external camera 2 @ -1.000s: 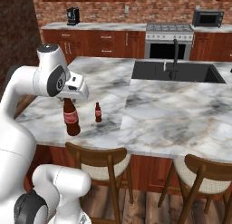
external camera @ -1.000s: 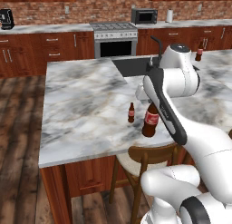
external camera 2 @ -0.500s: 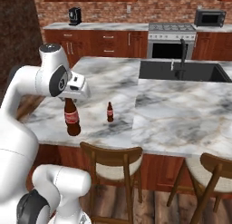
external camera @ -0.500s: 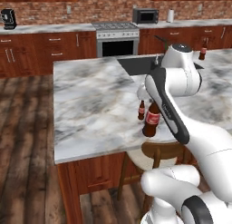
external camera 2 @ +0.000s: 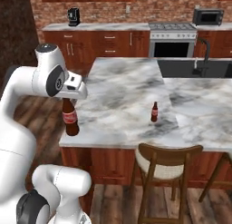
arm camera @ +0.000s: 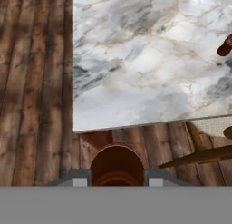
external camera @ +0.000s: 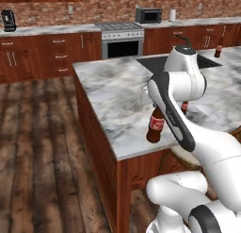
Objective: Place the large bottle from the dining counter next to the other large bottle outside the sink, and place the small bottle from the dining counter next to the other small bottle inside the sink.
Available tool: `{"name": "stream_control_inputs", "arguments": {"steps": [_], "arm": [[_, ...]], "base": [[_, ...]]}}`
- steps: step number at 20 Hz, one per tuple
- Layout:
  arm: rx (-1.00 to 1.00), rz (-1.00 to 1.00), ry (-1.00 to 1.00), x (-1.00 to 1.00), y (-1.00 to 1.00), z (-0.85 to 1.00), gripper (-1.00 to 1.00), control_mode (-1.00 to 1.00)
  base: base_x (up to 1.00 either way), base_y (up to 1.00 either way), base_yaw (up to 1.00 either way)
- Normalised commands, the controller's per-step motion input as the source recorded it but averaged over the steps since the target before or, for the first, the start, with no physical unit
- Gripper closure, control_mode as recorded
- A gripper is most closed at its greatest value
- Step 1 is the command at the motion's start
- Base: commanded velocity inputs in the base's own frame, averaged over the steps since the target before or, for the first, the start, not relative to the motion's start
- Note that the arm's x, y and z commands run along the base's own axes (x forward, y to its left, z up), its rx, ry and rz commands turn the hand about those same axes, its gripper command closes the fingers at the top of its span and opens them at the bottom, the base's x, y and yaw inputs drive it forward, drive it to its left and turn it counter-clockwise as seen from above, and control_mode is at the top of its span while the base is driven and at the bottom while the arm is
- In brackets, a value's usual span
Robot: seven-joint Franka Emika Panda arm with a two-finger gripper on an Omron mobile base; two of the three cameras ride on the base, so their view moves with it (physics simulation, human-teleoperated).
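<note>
Right base view showed the dining counter [external camera 2: 136,87] as a broad veined marble top with the black sink [external camera 2: 195,68] set in its far right part; the large bottle [external camera 2: 70,119] hung at the counter's near left corner, neck gripped by the gripper [external camera 2: 68,99], jaws narrowed on it; the small bottle [external camera 2: 154,112] stood upright mid-counter, well apart, above a wooden chair [external camera 2: 167,166].

Glossy white arm [external camera 2: 20,105] — rounded segments, dark grey joint discs and black trim — ending in a boxy white end effector [external camera 2: 68,99].
</note>
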Motion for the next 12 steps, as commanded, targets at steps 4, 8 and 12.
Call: {"name": "stream_control_inputs", "arguments": {"steps": [4,8,12], "arm": [[0.0,0.0,0.0,0.0,0.0,0.0,1.0,1.0],[0.0,0.0,0.0,0.0,0.0,0.0,1.0,1.0],[0.0,0.0,0.0,0.0,0.0,0.0,1.0,1.0]], "base": [[0.0,1.0,-0.39],[0.0,1.0,-0.42],[0.04,1.0,-0.45]]}}
